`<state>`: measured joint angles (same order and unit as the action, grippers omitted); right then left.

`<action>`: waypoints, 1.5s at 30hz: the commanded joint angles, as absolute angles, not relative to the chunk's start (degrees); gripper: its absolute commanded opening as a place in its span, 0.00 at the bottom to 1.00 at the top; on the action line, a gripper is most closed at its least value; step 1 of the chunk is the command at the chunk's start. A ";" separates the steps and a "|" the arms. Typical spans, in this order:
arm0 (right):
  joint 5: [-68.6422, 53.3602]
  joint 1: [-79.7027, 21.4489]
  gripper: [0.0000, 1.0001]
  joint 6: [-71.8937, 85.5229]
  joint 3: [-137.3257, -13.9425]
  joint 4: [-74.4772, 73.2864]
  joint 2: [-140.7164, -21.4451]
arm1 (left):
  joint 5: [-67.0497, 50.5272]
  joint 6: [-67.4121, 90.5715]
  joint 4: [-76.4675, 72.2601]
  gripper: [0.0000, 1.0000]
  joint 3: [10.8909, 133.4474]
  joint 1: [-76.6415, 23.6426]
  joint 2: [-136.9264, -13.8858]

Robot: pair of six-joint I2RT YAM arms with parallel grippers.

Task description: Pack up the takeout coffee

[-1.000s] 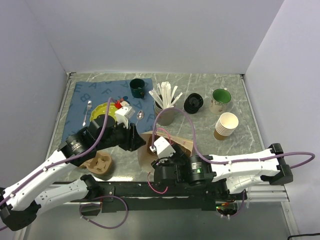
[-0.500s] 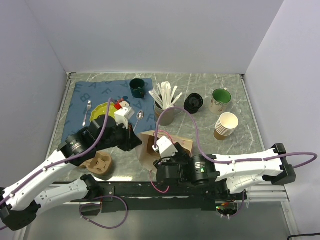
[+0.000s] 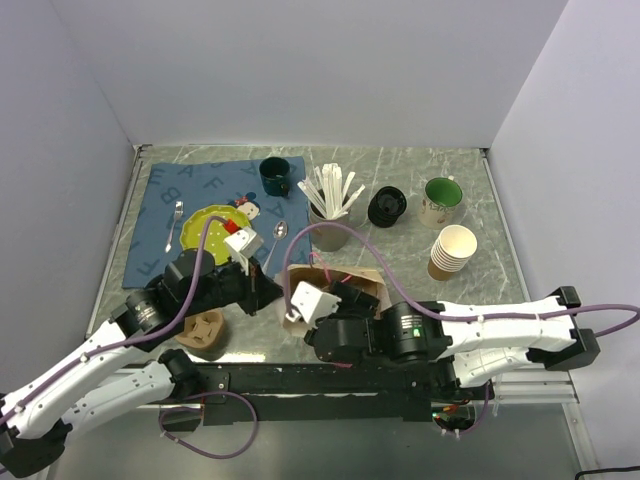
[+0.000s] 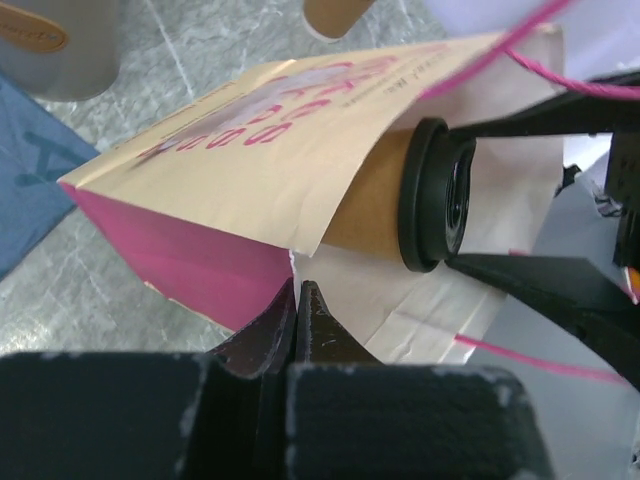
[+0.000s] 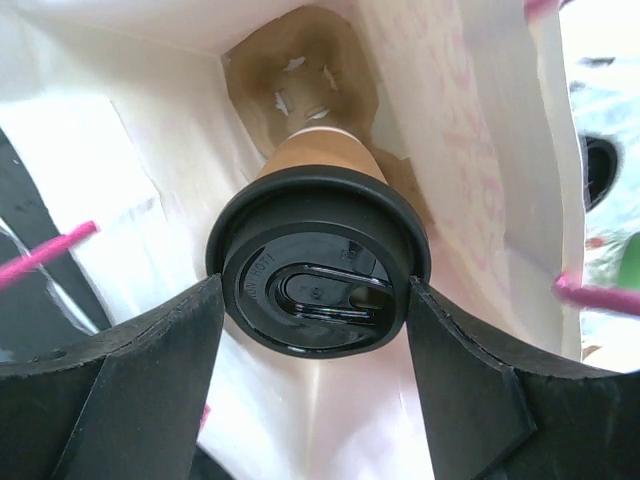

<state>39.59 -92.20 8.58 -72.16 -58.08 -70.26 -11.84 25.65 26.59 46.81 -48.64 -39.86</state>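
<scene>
Right hand (image 5: 315, 292): your fingers clamp the black lid's sides, holding the takeout coffee (image 5: 320, 240).
Left hand (image 4: 297, 300): pinched shut at the paper bag's (image 4: 250, 150) mouth.
Coffee: tan cup, inside the bag.
Axis: lying sideways, lid toward the mouth, base toward the cardboard carrier (image 5: 300, 70).

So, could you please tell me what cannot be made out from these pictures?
- Right wrist view: the base of the takeout coffee shows past its own lid, but whether it reaches the pulp tray deep in the paper bag is unclear.
- Top view: the cup is hidden under the right arm and the bag.
- Left wrist view: the bag's print is blurred; whether the shut left hand pinches the bag's edge is unclear.
</scene>
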 commanded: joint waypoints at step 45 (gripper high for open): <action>30.67 -81.91 0.54 -13.80 -65.21 -45.70 -65.66 | -1.15 34.10 35.34 0.57 51.15 -48.87 -38.23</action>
